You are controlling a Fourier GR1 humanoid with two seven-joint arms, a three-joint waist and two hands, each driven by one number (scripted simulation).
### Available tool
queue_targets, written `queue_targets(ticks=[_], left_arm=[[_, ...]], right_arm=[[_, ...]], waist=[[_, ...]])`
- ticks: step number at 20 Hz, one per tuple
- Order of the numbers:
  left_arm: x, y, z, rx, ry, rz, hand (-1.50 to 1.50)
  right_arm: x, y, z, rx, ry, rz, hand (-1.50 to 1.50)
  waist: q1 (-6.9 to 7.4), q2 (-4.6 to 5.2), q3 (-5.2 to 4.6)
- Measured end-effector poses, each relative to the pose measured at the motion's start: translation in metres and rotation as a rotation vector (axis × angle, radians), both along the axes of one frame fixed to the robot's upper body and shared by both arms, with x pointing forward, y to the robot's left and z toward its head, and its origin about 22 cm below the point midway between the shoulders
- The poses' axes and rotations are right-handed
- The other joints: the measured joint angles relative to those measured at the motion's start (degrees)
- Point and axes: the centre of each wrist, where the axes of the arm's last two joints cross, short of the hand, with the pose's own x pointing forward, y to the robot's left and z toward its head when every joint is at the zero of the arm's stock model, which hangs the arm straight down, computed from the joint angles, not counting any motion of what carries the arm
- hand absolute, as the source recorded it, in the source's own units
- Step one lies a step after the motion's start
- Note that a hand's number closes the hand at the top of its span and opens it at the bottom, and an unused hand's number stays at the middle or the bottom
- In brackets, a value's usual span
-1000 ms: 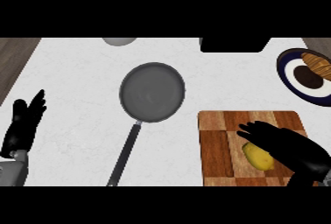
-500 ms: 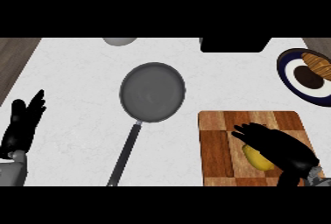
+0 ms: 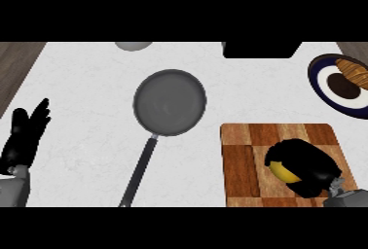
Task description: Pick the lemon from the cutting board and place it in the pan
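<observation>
The right hand [image 3: 305, 165] is down on the cutting board [image 3: 248, 146] with its fingers curled over the lemon [image 3: 283, 171], so I'd call it closed around the fruit, with only a yellow sliver showing at the hand's left edge. The lemon sits on the near right part of the board, and I can't tell whether it's off the wood yet since the hand hides most of it. So this looks like the grasp step of the pick: contact made, the carry not started as far as I can judge. The next move probably calls for a lift straight up off the board, then a swing left and a bit farther away to get over the pan [image 3: 170, 103], which sits close to the board toward the middle of the counter, and then a release into the round part. The pan's long axis runs from the bowl at the far end down to the handle [image 3: 140, 170], which points toward the near edge and slightly left, so it's out of the carry path. The lemon's own long axis I honestly can't read, too much is covered. The left hand [image 3: 25, 138] is just resting open at the left edge, fingers up.
</observation>
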Motion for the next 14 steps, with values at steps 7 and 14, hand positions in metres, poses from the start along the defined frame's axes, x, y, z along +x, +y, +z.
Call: queue_targets(ticks=[7, 14], left_arm=[[-0.010, -0.003, -0.001, -0.004, 0.001, 0.005, 0.00], [-0.007, -0.001, -0.003, -0.002, 0.005, 0.001, 0.00]], right_arm=[[0.005, -0.006, -0.003, 0.013, -0.078, 0.023, 1.50], [0.019, -0.015, -0.009, 0.048, -0.080, -0.246, 1.50]], waist=[[-0.01, -0.06, -0.04], [-0.06, -0.07, -0.18]])
